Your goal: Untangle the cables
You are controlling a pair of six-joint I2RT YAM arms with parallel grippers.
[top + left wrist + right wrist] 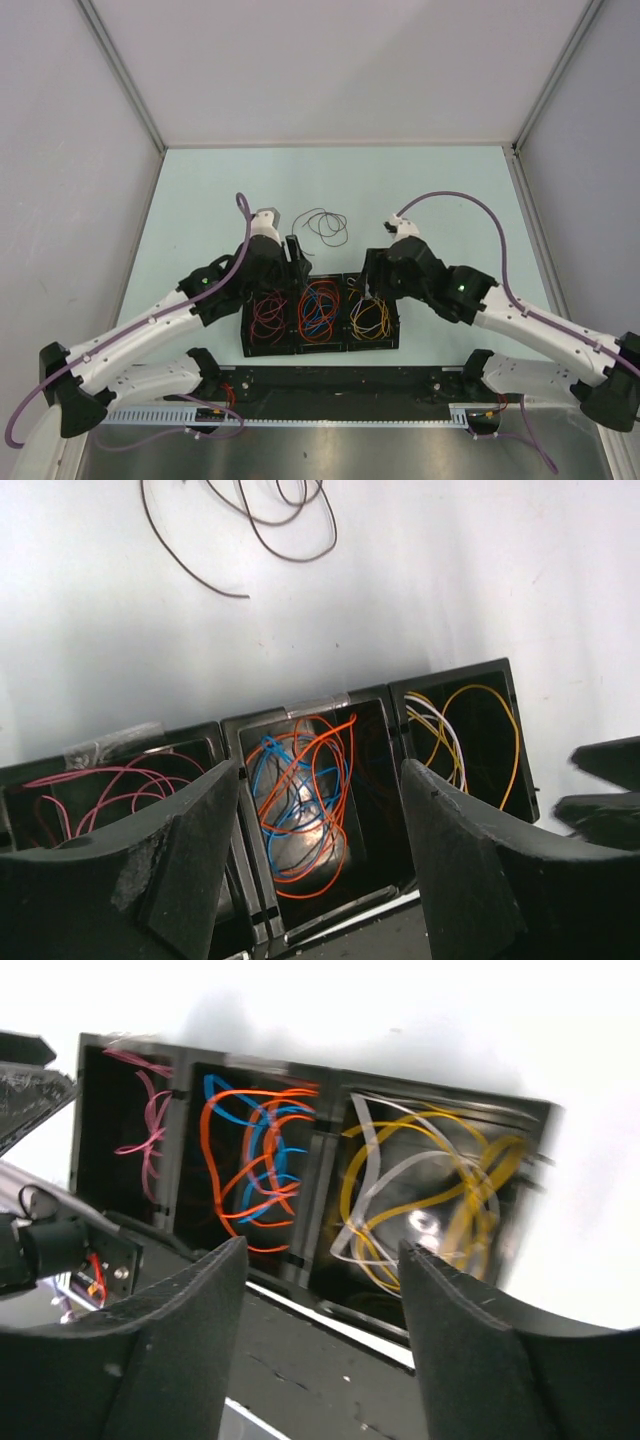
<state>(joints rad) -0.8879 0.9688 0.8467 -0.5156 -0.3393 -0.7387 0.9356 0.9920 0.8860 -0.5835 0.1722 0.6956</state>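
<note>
The cables lie sorted by colour in three black bins (246, 325): pink and red cables (268, 315) on the left, orange and blue cables (320, 312) in the middle, yellow and white cables (370, 318) on the right. A loose brown cable (322, 226) lies curled on the table behind the bins. My left gripper (296, 256) hangs over the back edge of the middle bin, open and empty (320, 780). Open too, my right gripper (372, 276) hovers over the right bin, nothing between its fingers (322, 1255). The right wrist view is blurred.
The bins stand side by side just beyond a black base rail (340, 385) between the arm bases. Grey walls enclose the pale table (200, 200) on three sides. The brown cable (290, 558) also shows at the top of the left wrist view.
</note>
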